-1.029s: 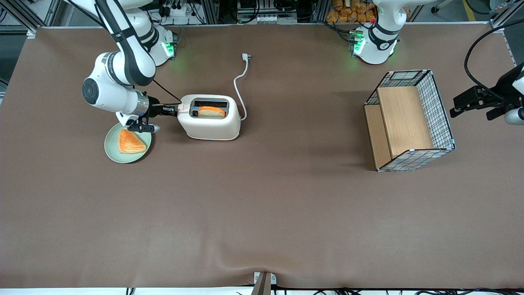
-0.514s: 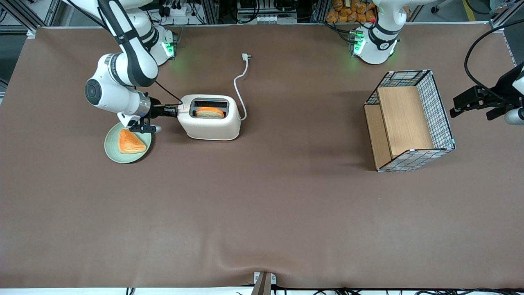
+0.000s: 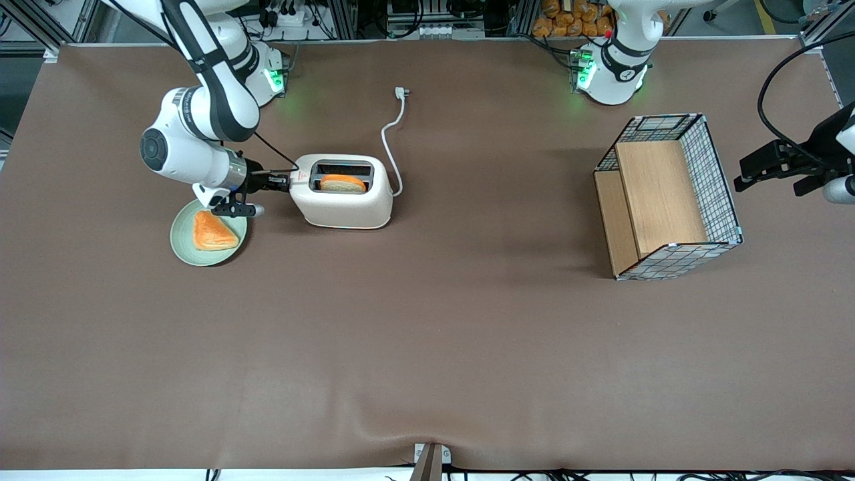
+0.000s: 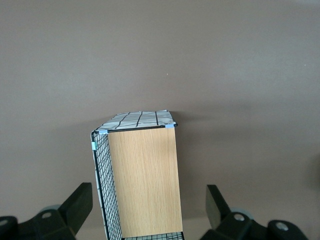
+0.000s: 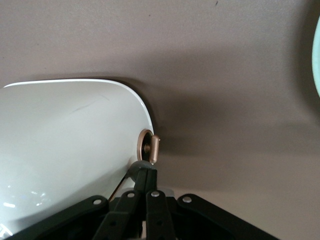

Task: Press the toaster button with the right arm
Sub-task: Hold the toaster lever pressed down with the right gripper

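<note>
Your cream toaster (image 3: pixel 344 192) holds toast; only your wrist view shows the toaster button (image 5: pixel 151 148) against the gripper's (image 5: pixel 143 176) closed jaws.

wire-mesh basket (image 4: pixel 107 190) with wooden panel (image 4: pixel 145 180) on table (image 4: pixel 160 55).

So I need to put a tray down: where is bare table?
Bare brown table spans between the cream-white plastic toaster and the wire-mesh wooden crate, and everything nearer the front camera. Crowded: the black gripper, shut at the toaster's narrow end, above the green plate with pastry.
</note>
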Action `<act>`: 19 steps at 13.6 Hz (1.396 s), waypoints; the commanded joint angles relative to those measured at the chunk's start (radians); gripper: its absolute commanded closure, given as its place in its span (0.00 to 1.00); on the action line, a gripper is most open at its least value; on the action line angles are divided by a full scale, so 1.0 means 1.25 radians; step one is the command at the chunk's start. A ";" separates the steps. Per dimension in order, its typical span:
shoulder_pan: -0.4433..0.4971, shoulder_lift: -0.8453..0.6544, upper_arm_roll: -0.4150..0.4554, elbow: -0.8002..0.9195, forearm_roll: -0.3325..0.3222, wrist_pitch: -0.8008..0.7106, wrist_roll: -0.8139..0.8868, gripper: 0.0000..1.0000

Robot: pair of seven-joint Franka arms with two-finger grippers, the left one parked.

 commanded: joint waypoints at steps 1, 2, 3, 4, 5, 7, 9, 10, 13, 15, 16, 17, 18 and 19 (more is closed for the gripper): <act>0.029 0.055 -0.001 -0.018 0.048 0.116 -0.088 1.00; 0.033 0.059 -0.001 -0.017 0.048 0.120 -0.090 1.00; 0.035 0.062 -0.001 -0.017 0.049 0.122 -0.090 1.00; 0.035 0.063 -0.001 -0.017 0.061 0.122 -0.091 1.00; 0.040 0.062 -0.002 -0.017 0.067 0.122 -0.091 1.00; 0.045 0.063 -0.002 -0.017 0.072 0.127 -0.091 1.00; 0.045 0.063 -0.002 -0.017 0.072 0.128 -0.091 1.00; 0.045 0.063 -0.002 -0.017 0.072 0.127 -0.091 1.00; 0.046 0.061 -0.002 -0.017 0.072 0.125 -0.093 1.00; 0.042 0.060 -0.004 -0.017 0.072 0.124 -0.121 1.00; 0.038 0.057 -0.004 -0.017 0.072 0.121 -0.128 1.00; 0.038 0.055 -0.004 -0.017 0.072 0.118 -0.131 1.00; 0.038 0.052 -0.005 -0.017 0.072 0.118 -0.133 1.00; 0.038 0.049 -0.005 -0.017 0.072 0.116 -0.134 1.00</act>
